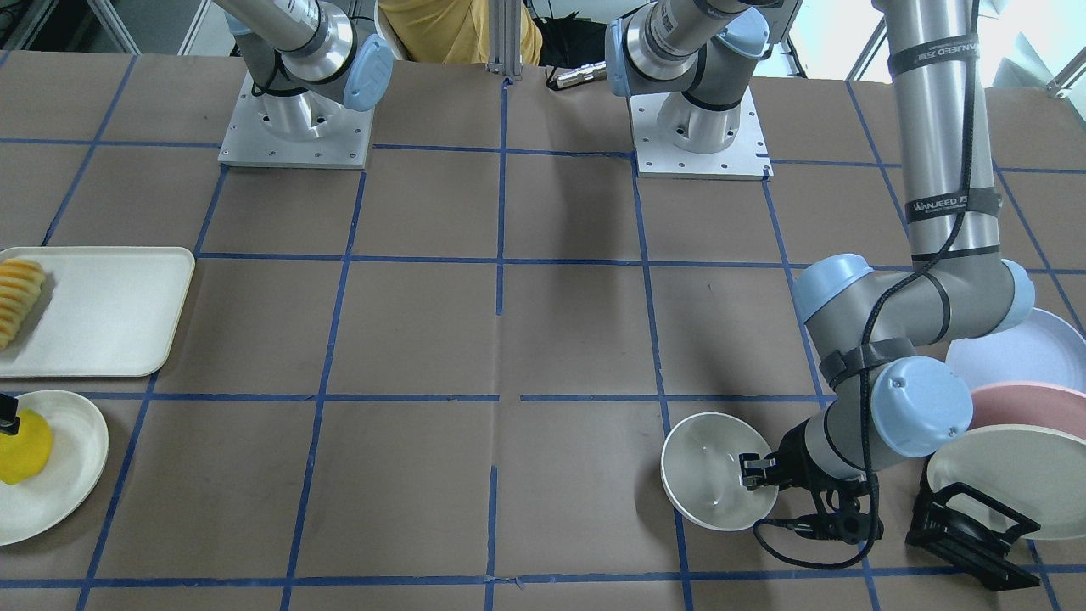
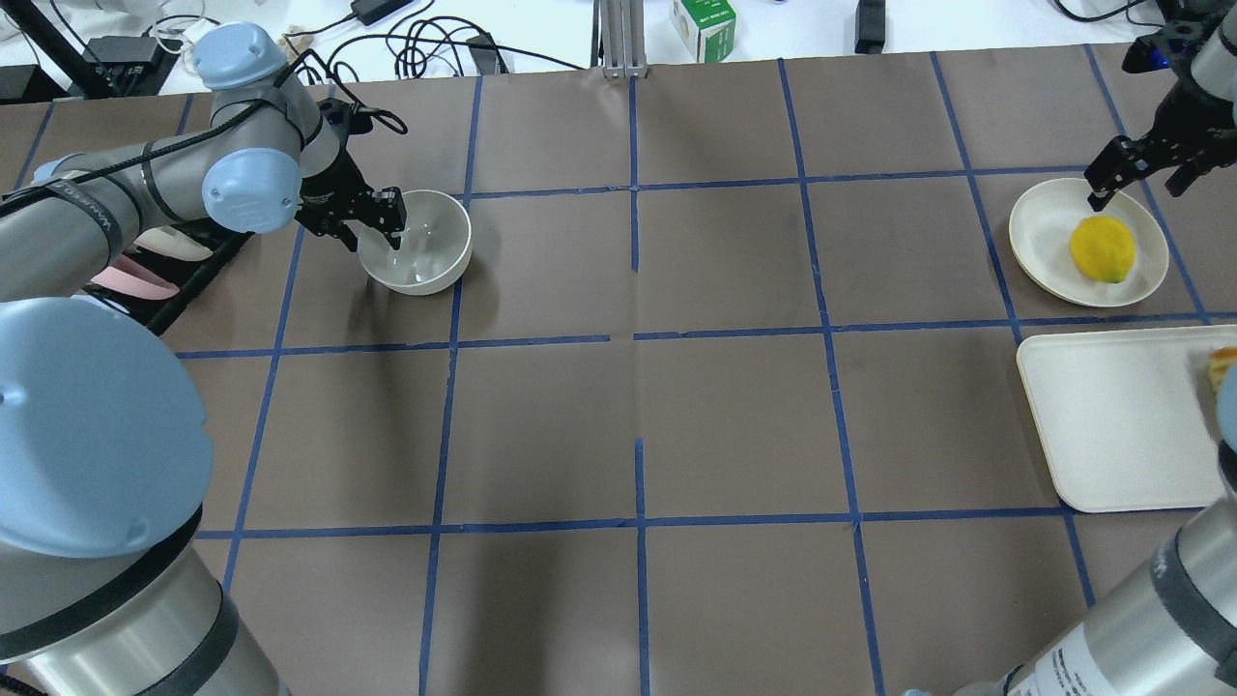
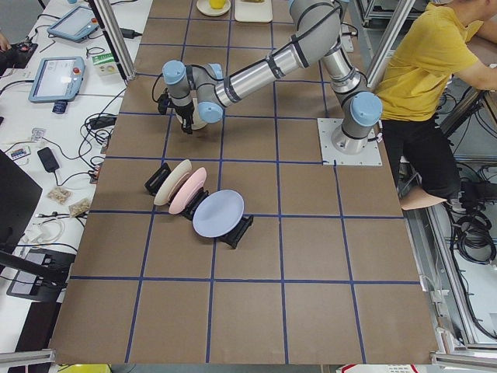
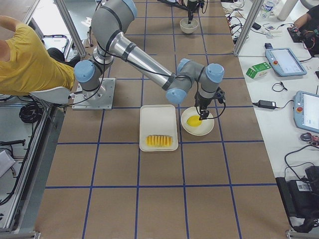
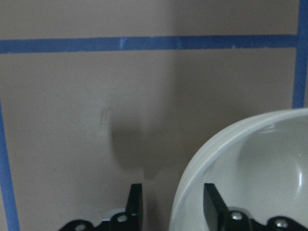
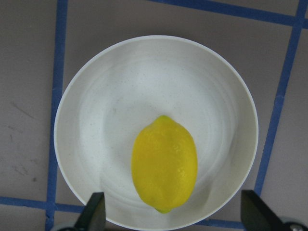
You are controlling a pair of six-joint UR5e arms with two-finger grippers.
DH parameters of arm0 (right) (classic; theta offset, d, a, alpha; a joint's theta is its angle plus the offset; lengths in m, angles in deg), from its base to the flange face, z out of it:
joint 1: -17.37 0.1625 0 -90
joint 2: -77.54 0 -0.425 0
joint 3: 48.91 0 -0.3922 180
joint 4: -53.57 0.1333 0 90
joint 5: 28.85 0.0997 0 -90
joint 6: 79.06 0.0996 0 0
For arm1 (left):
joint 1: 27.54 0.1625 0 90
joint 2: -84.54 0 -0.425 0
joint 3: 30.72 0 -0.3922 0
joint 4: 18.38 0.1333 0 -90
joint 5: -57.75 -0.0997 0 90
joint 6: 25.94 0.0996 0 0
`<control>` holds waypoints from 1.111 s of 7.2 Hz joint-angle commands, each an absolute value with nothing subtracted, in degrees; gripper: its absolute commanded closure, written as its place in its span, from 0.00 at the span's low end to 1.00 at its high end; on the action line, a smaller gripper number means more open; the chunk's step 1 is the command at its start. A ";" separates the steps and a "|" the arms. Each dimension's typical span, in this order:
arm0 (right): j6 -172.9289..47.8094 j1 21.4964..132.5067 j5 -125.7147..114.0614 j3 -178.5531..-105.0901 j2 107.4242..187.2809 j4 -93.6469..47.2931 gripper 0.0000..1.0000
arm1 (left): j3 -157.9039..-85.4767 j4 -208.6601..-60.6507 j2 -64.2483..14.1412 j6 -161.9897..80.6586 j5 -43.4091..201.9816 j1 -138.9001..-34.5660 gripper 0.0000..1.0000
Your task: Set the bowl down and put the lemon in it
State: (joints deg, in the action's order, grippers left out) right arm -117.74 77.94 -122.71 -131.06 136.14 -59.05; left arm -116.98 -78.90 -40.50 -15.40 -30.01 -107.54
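text: "WANJEED" | on: two black straps [image 1: 939,204] around left arm [image 1: 933,127] | other print: too small to read

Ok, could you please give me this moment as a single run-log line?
left gripper: open, straddling bowl rim | right gripper: open above lemon | lemon: on plate | bowl: empty
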 commanded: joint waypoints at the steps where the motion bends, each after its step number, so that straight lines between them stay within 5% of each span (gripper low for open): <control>1: -118.88 77.40 -122.54 -131.09 133.28 -59.37 0.00 | -116.94 -79.28 -40.35 -15.82 -27.70 -107.26 1.00; 5: -118.35 77.40 -122.54 -130.48 129.32 -61.03 0.00 | -116.07 -82.26 -39.04 -16.97 -27.15 -107.08 1.00; 6: -117.83 77.40 -122.63 -130.83 129.23 -60.95 0.12 | -116.15 -82.53 -38.34 -16.88 -27.15 -108.04 1.00; 7: -116.86 77.40 -122.72 -130.74 129.22 -60.78 0.72 | -116.15 -82.54 -38.07 -16.88 -27.06 -107.78 1.00; 8: -116.85 77.40 -122.80 -130.57 129.49 -60.51 1.00 | -116.15 -82.54 -37.89 -16.88 -27.15 -108.30 1.00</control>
State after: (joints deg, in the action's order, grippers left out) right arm -117.25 77.40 -122.70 -130.69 129.37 -60.74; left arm -116.17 -82.45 -38.24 -16.89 -27.11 -107.88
